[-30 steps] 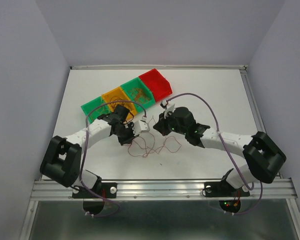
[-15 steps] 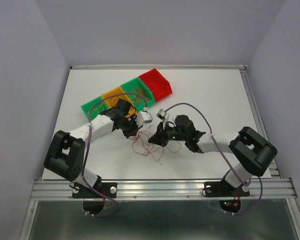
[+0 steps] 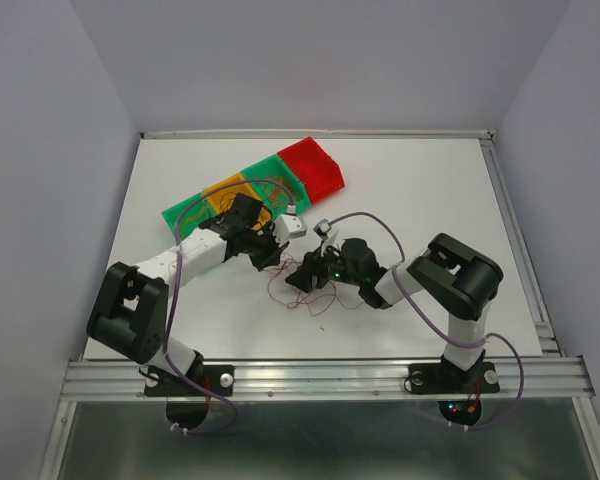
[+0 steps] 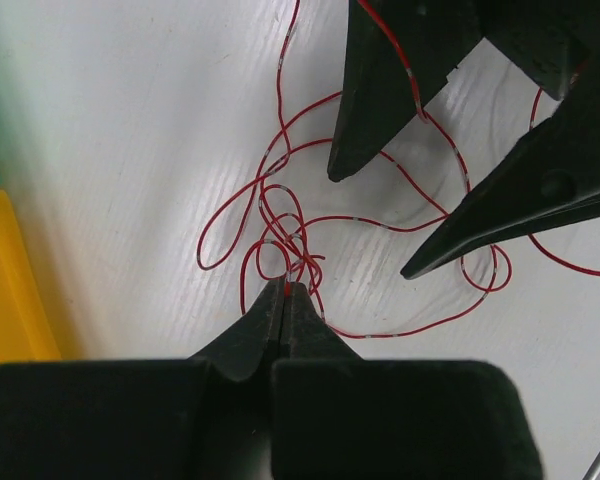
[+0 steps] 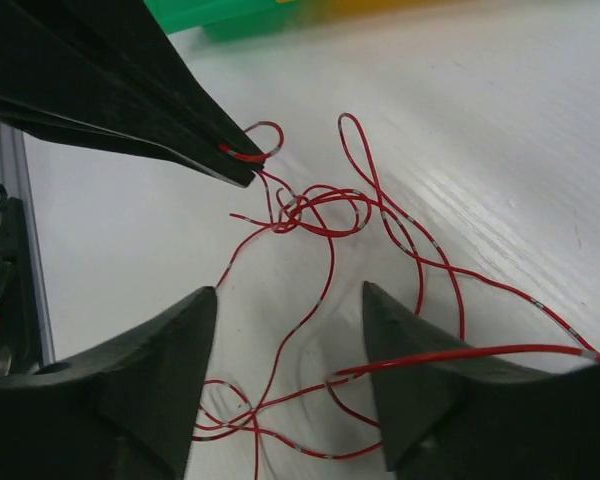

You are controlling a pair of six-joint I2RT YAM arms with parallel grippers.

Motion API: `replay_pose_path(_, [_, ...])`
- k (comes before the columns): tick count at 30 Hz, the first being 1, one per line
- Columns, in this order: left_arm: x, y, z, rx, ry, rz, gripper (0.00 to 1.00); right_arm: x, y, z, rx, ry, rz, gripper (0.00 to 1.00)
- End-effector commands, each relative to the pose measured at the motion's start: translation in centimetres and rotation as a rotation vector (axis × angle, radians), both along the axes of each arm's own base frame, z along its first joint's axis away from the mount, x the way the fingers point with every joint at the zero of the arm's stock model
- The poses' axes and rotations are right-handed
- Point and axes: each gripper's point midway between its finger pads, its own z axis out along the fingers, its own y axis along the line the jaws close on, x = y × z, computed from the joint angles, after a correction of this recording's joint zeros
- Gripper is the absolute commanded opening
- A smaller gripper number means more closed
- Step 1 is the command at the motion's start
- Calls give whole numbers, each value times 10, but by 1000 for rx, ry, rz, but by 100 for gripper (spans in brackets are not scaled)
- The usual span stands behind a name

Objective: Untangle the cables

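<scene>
The cables here are thin red wires (image 3: pixel 302 296) lying in loose loops on the white table between the two arms. In the left wrist view my left gripper (image 4: pixel 286 288) is shut on a strand at the knotted part of the red wire (image 4: pixel 276 222). The right wrist view shows that same gripper (image 5: pixel 242 172) pinching a small red loop. My right gripper (image 5: pixel 290 295) is open, low over the loops (image 5: pixel 325 205), with strands lying between and beside its fingers (image 5: pixel 170 350). One strand runs across its right finger. From above, the two grippers (image 3: pixel 278 258) (image 3: pixel 298 280) almost meet.
A slanted row of shallow bins lies behind the left arm: green (image 3: pixel 183 213), orange (image 3: pixel 223 190), green (image 3: pixel 276 176) and red (image 3: pixel 316 165). Thin wires show in the middle ones. Lilac arm cables arch over both forearms. An aluminium rail (image 3: pixel 320 378) runs along the near edge.
My right gripper has opened and slid left and down onto the wire loops. The left gripper closed on the red strand and shifted slightly toward the bins.
</scene>
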Motion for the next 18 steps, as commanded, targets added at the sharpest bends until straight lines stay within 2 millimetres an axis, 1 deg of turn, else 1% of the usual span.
replay_pose_path(1, [11,-14,18,-59,-34,-6,0,26,20,28,101,-99,-65,74])
replay_pose_path(2, [11,-13,15,-55,-25,2,0,28,22,26,97,-99,-74,78])
replay_pose_path(6, [13,-14,13,-50,-21,7,0,35,26,21,86,-108,-101,83])
replay_pose_path(10, [14,-15,13,-59,-20,11,0,44,30,21,78,-134,-146,84])
replay_pose_path(13, [15,-16,14,-61,-25,13,0,50,33,17,63,-145,-184,83])
replay_pose_path(14, [15,-15,15,-65,-25,17,0,57,30,14,51,-152,-220,81])
replay_pose_path(15, [16,-15,16,-66,-36,22,0,59,30,12,45,-155,-233,79])
replay_pose_path(17, [16,-14,17,-68,-43,38,0,62,32,6,29,-159,-240,77])
replay_pose_path(18, [18,-14,19,-73,-54,42,0,64,32,5,24,-164,-249,73])
